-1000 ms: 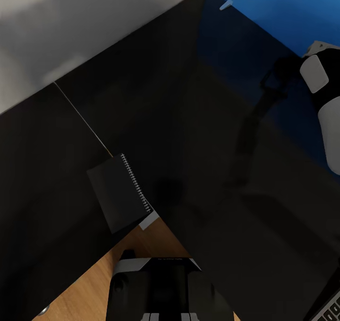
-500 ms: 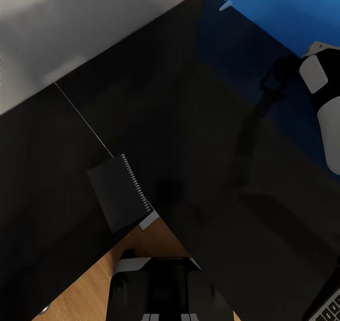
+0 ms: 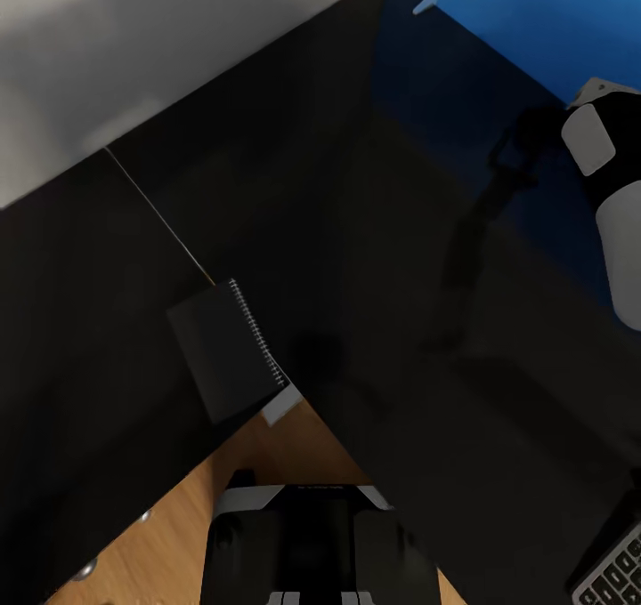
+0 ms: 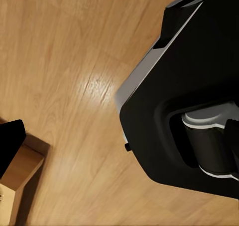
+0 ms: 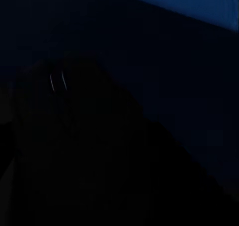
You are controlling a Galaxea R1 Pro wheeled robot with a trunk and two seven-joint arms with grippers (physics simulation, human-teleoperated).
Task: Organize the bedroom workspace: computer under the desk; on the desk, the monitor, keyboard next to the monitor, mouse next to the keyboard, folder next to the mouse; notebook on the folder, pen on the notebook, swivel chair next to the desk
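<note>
Here the notebook (image 3: 227,351) lies flat on the desk (image 3: 374,231), spiral spine running diagonally; neither claw's state is discernible.

A wooden floor (image 4: 74,76) spreads from 9 to 12 o'clock. The robot's black base (image 4: 194,96) sits at 3 o'clock; a cardboard box (image 4: 17,168) corner lies at 8 o'clock.

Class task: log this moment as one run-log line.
black spiral-bound notebook: on black desk edge | grey keyboard: desk corner | right arm: raised
</note>
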